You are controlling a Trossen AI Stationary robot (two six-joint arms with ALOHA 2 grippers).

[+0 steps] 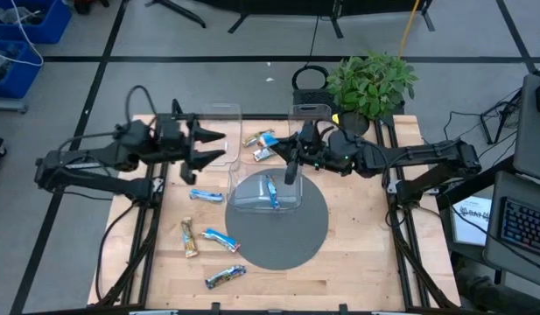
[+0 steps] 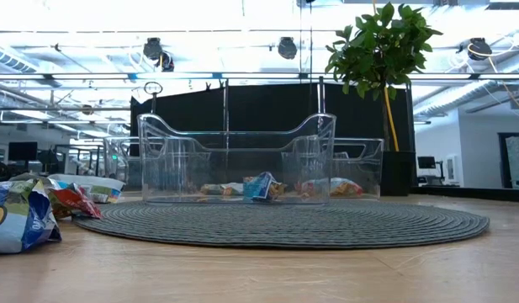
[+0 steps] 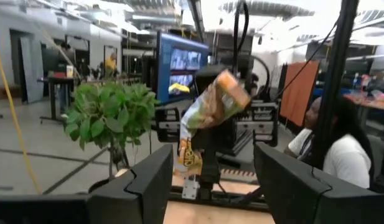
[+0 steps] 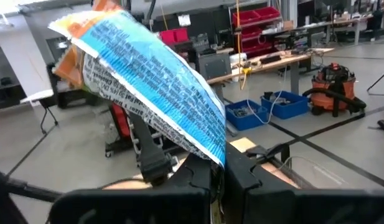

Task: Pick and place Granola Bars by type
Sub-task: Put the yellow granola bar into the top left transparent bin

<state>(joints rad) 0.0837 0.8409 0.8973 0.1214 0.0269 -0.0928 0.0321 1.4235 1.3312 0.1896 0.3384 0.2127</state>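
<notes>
My right tool (image 1: 292,166) is clamped shut on a granola bar (image 4: 154,81), holding it above the worktop (image 1: 357,254) beside the clear bin (image 1: 239,203) on the round mat (image 1: 278,241). I judge the thin wrapper could slip or snag the bin wall. That bin holds one blue bar (image 1: 270,191). My left tool (image 1: 219,144) hangs open, empty.
</notes>
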